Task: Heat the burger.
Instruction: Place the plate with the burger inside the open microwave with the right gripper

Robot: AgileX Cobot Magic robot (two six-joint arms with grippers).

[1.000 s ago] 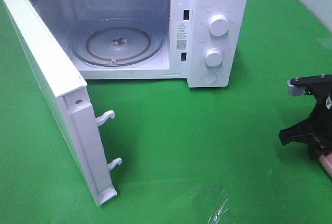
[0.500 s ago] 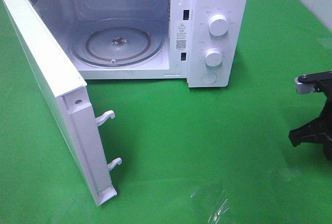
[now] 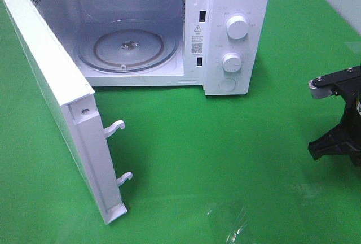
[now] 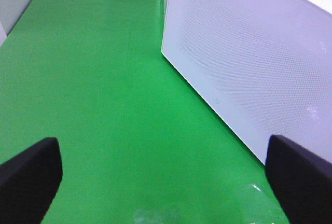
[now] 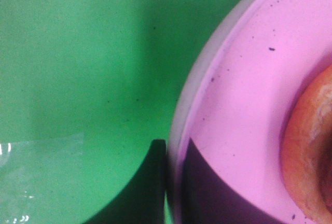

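The right pincer [image 5: 174,146] is pressing its two dark fingers [image 5: 150,187] together on the rim of the pink plate [image 5: 244,94]. One finger is lying outside the rim over the green cloth [image 5: 78,53], the other inside on the plate's face. The burger [image 5: 308,151] is sitting on that plate, further in and clear of the fingers, and only an edge of its orange-brown bun is showing. In the high view the right arm [image 3: 338,125] is hanging at the right edge of the frame, at mid-height.

The left pincer [image 4: 166,182] is holding its fingers [image 4: 26,177] spread wide above the cloth, gripping nothing, with the white perforated door [image 4: 249,68] just beside one of them.

The microwave [image 3: 248,1] is standing across the top of the high frame, its door hanging open toward the lower left and its glass turntable [image 3: 127,46] showing inside. A label [image 3: 197,38] with a warning triangle and a square code is showing right of the cavity. Its writing is too small to read, as are the marks around the two knobs [image 3: 237,27]. A scrap of clear film [image 3: 234,224] is lying at the bottom, right of centre.
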